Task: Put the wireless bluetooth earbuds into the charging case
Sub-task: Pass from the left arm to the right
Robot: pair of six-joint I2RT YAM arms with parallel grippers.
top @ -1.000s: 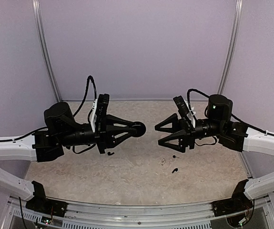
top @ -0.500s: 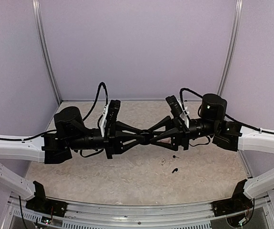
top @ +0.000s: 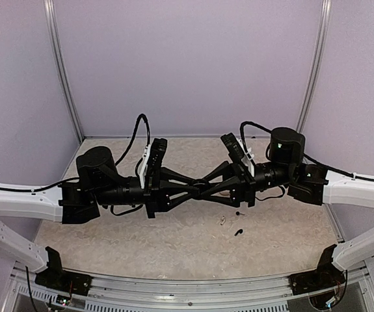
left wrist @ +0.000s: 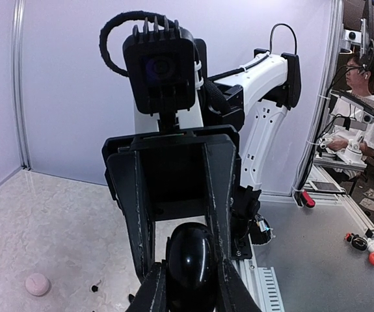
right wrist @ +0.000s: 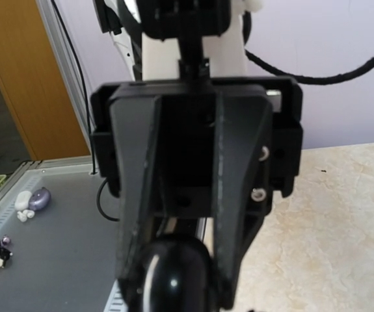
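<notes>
1. While the glossy black case (left wrist: 188,263) hangs in the air above the middle of the table (top: 173,250), a black earbud (top: 238,231) lies loose on the tabletop below and to the right of it. A pale earbud (top: 223,220) lies near that one on its left. Neither touches the other or the case.
2. Whether the case is open or closed cannot be told.
3. The left gripper (top: 201,190) is clenched on the case, with a finger pressed to each side of it in the left wrist view.
4. The right gripper (top: 207,188) meets it from the opposite side, tip to tip, and its fingers are part open around the same case.
5. Both arms reach inward, roughly level, above the tabletop.
6. In the left wrist view a pink round puck (left wrist: 37,284) sits on the table at the lower left. A dark speck (left wrist: 94,288) lies near it, too small to identify.
7. Pale purple walls (top: 187,65) close in the table.
</notes>
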